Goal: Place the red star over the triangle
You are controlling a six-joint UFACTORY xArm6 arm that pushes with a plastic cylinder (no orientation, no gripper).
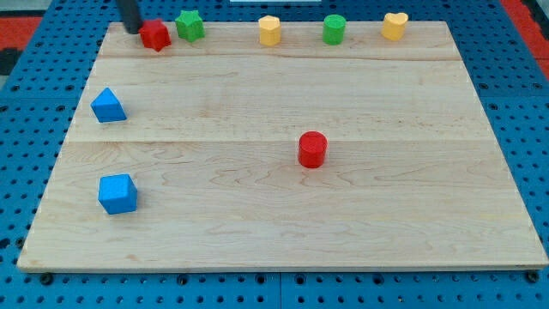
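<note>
A lab bench: wooden board (283,215) on blue perforated table (34,94).

Single high view, angled down across the whole board (283,215).

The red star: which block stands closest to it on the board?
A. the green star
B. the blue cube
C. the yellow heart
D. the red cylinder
A: the green star stands just to the view's right of the red star along the board's top edge, while my tip is at the red star's left side.
</note>
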